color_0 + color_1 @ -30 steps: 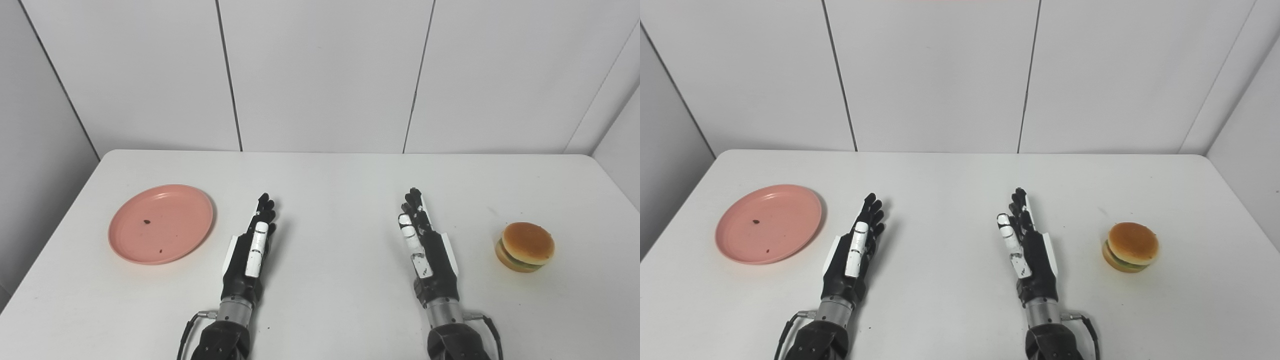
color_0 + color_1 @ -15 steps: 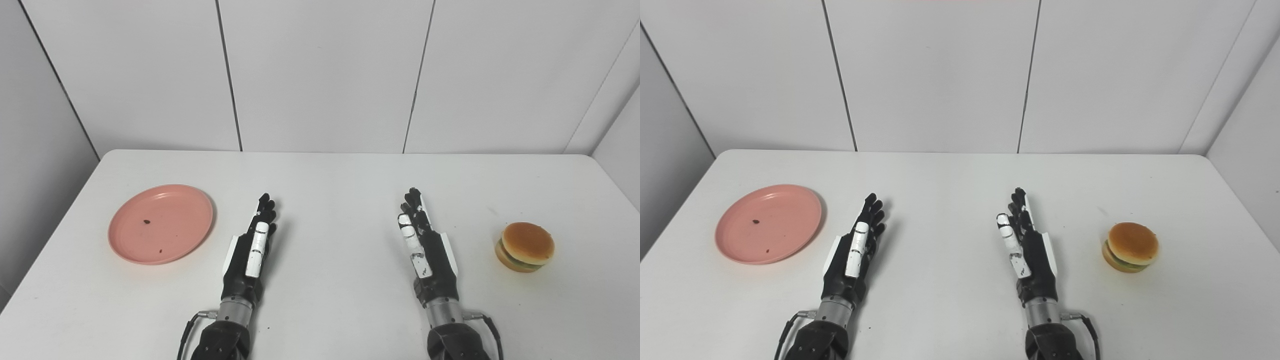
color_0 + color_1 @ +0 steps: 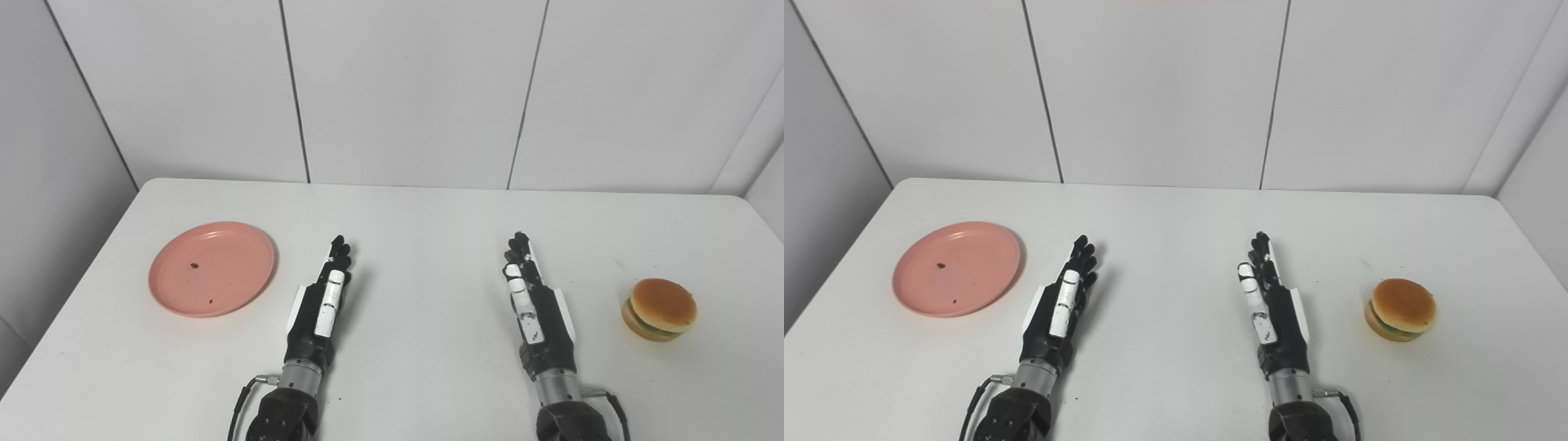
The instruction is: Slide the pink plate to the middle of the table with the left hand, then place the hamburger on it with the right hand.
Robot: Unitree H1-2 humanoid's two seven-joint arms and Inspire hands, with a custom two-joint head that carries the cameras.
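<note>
A pink plate (image 3: 211, 268) with two small dark specks lies on the white table at the left. A hamburger (image 3: 660, 309) sits at the right. My left hand (image 3: 320, 308) is open, edge-on with fingers straight forward, to the right of the plate and apart from it. My right hand (image 3: 535, 308) is open, fingers straight forward, to the left of the hamburger and apart from it. Both hands hold nothing. The same scene shows in the right eye view: plate (image 3: 956, 268), hamburger (image 3: 1400, 309).
The white table (image 3: 422, 214) has rounded far corners and ends at grey wall panels behind. A grey wall stands close on the left, and another on the right.
The whole picture has shifted a little right, so the camera has moved. The plate, the hamburger and both hands keep their places on the table.
</note>
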